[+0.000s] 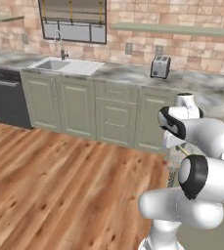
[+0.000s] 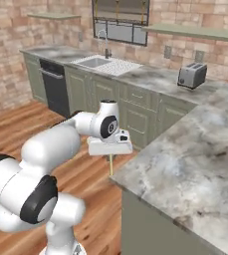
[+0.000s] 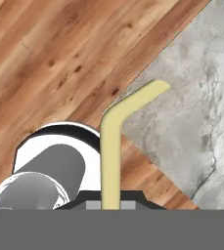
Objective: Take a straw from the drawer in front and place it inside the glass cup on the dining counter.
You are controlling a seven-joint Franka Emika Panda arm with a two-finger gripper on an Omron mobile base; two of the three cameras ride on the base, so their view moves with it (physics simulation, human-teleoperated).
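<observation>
Straw [image 2: 110, 165] clenched in hand [image 2: 110, 149], hanging down just beside dining counter [image 2: 195, 164] corner, above wood floor [image 2: 93, 172].

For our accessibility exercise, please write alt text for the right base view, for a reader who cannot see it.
A white robot arm's gripper holds a thin pale yellow straw hanging down beside the corner of the marble dining counter. Behind, across a wood floor, sage-green cabinets carry a sink and a toaster.
</observation>
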